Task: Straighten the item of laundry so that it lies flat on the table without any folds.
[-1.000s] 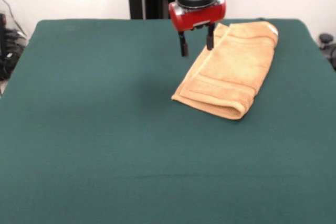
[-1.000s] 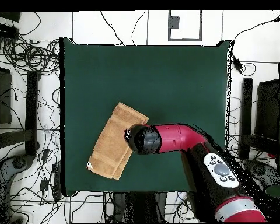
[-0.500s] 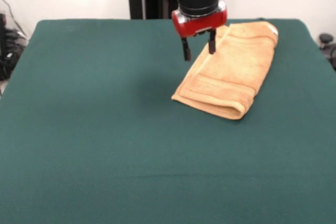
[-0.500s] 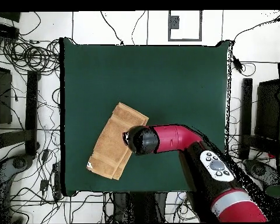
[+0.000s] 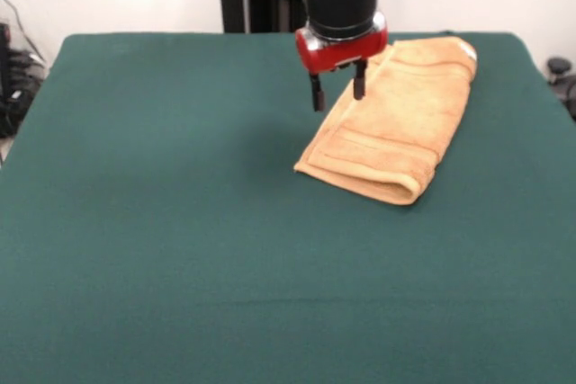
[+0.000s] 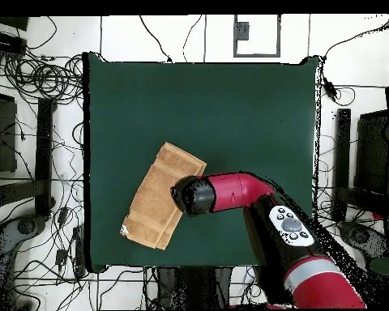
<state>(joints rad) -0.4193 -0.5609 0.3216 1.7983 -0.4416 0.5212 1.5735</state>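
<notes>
We see the green-clothed counter (image 5: 162,249) bearing only a folded orange-tan towel (image 5: 396,128) near its corner.

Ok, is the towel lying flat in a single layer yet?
No: in the front view the hand towel lies doubled over on the table, with a rounded fold along its near end.

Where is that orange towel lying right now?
In the front view the towel lies folded at the table's far right, with the open gripper at its left edge.
</notes>
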